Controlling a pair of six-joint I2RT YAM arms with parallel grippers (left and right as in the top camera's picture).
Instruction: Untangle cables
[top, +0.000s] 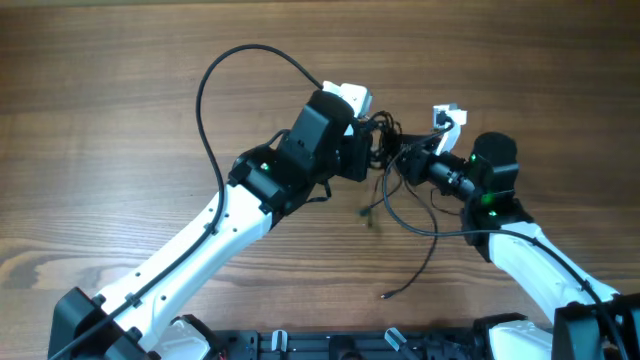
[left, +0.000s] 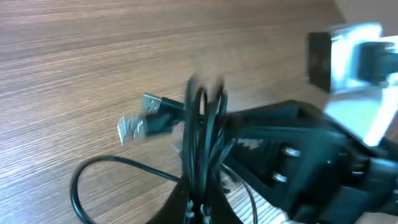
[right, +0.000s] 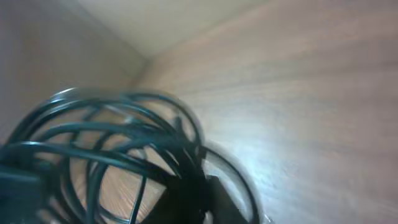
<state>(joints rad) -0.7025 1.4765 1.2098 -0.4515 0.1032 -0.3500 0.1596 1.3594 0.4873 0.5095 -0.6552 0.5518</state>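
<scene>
Cables (top: 392, 150) sit bunched in a dark knot mid-worktop (top: 120, 80) between the two arms, with loose strands trailing toward the robot's base; probably held from both sides so the knot can be pulled apart. Left gripper (top: 368, 152) is shut among the strands, with at most a thin one pinched. Right gripper (top: 412, 160) sits in the loops opposite, too blurred to tell if it's closed on them.

The cables (top: 410, 222) are glossy black. Under them, the table (top: 100, 100) is mid-brown wood with fine straight grain. Left of the cables, the left arm (top: 200, 235) is white with black joints. Right of them, the right arm (top: 540, 262) is white and black too, with green lights (top: 490, 212). A plug (left: 134, 127) beside the cables has a silvery tip.
</scene>
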